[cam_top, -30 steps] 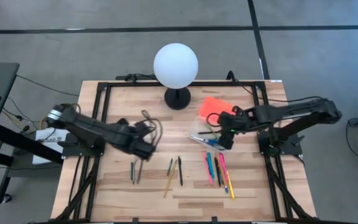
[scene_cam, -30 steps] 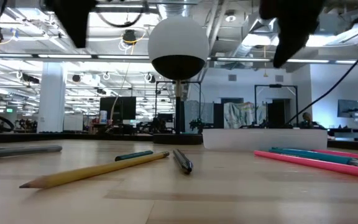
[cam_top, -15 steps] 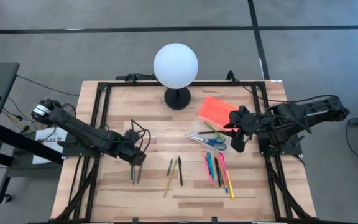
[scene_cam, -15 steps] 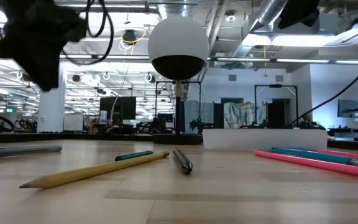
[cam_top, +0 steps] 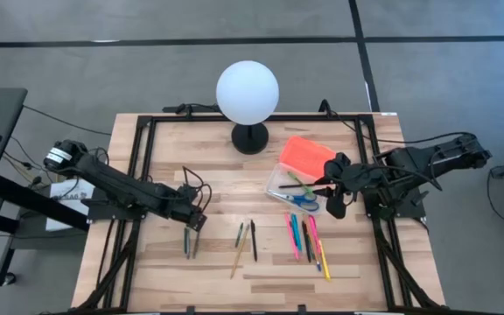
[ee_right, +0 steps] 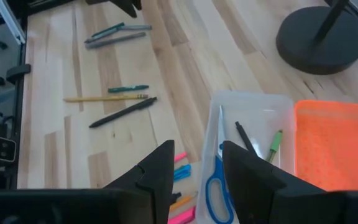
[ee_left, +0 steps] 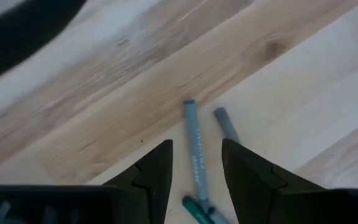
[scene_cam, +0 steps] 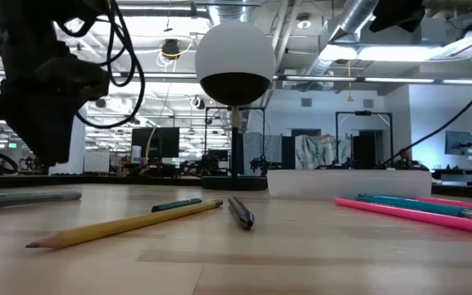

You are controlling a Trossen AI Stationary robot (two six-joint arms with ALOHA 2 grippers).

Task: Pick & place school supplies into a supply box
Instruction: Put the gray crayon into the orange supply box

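Observation:
My left gripper (cam_top: 196,225) (ee_left: 196,145) hovers open just over two grey pens (cam_top: 191,241); in the left wrist view its fingers stand either side of the grey-blue pen (ee_left: 193,130) without touching it. My right gripper (cam_top: 335,205) (ee_right: 197,147) is open and empty, just right of the supply box's clear tray (cam_top: 289,185) (ee_right: 253,112). The orange lid (cam_top: 309,155) lies open behind the tray. Blue-handled scissors (cam_top: 301,200) (ee_right: 216,180), a black pen (ee_right: 244,135) and a green pen (ee_right: 274,144) lie inside the tray.
A green pen, a yellow pencil (scene_cam: 125,224) and a black pen (cam_top: 254,241) lie at mid-table. A bunch of pink, teal, black and yellow pens (cam_top: 308,240) lies near the tray. The white globe lamp (cam_top: 248,91) stands at the far edge on a black base (cam_top: 250,138).
My left gripper has moved down to just above the two grey pens. My right gripper has drawn back from over the tray toward the table's right edge and risen. The pens on the table have not moved.

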